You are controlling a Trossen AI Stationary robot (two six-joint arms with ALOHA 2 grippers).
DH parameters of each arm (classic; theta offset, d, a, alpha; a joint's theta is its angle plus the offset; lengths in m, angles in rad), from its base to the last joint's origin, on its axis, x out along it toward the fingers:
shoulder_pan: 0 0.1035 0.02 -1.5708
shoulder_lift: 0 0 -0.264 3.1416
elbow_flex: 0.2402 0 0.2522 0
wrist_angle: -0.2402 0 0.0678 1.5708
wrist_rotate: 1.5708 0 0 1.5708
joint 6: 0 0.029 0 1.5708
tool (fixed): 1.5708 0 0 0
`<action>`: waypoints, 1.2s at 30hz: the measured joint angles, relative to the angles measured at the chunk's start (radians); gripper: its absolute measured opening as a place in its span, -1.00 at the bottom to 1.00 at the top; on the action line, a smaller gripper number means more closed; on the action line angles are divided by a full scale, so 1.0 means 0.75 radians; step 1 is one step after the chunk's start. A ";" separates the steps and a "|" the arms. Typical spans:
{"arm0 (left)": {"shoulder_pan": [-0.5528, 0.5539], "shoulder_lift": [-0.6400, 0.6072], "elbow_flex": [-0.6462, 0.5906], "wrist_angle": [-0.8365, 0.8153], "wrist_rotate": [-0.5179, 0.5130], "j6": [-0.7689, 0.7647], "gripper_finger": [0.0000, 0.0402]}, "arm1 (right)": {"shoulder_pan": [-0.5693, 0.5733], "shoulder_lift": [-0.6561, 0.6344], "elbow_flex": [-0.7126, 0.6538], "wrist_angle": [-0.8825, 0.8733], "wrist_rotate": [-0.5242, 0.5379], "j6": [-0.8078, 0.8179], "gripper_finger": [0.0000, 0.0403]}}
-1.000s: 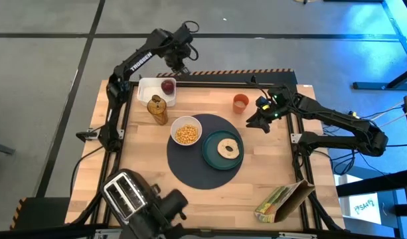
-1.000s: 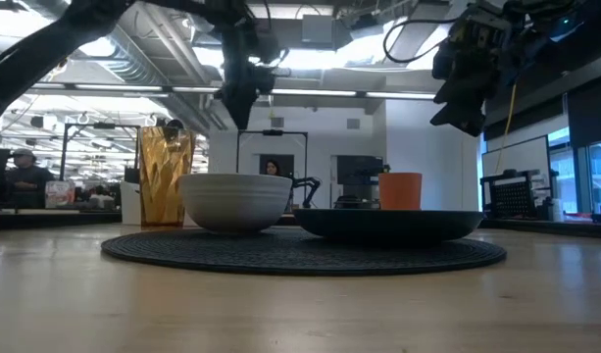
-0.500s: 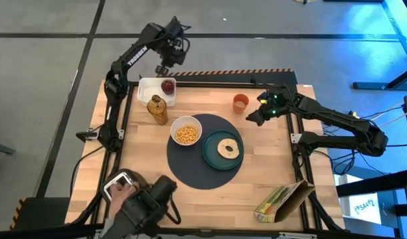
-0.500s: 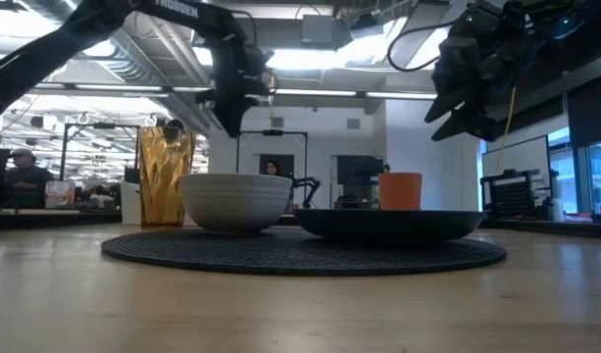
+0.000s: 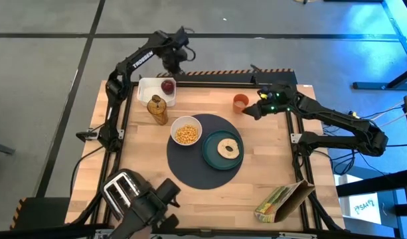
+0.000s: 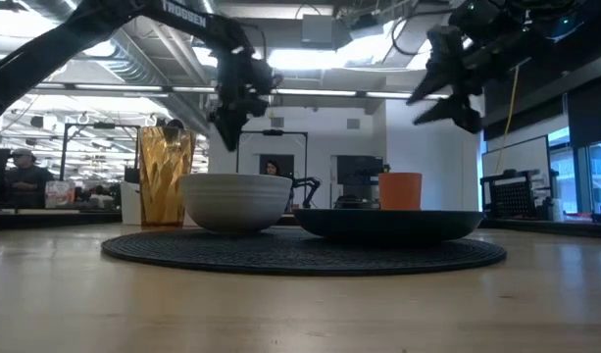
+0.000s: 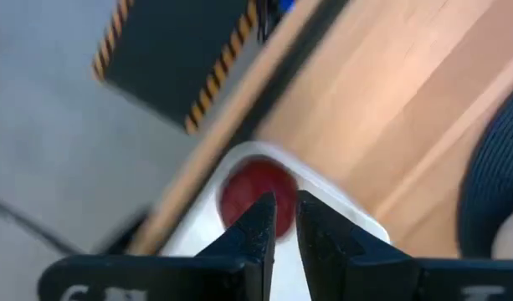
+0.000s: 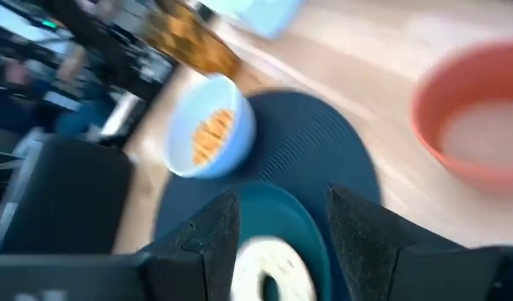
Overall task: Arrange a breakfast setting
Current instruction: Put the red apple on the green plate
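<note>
On the wooden worktop (image 5: 269, 159) the small orange cup (image 5: 240, 102) is sitting just beside the right tool (image 5: 251, 111), fingers apart, while the left tool (image 5: 170, 68), fingers nearly together, is hanging over the red fruit (image 5: 168, 85)

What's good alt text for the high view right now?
Overhead view of a wooden table: a round dark-grey mat holds a white bowl of yellow cereal and a teal plate with a bagel. The right tool, open, is beside the small orange cup; the left tool is above the red fruit.
</note>
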 joint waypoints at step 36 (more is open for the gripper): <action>-0.119 0.036 -0.184 -0.118 -0.268 -0.930 -0.32 | 0.000 0.001 0.048 -0.073 -0.233 -0.176 -0.17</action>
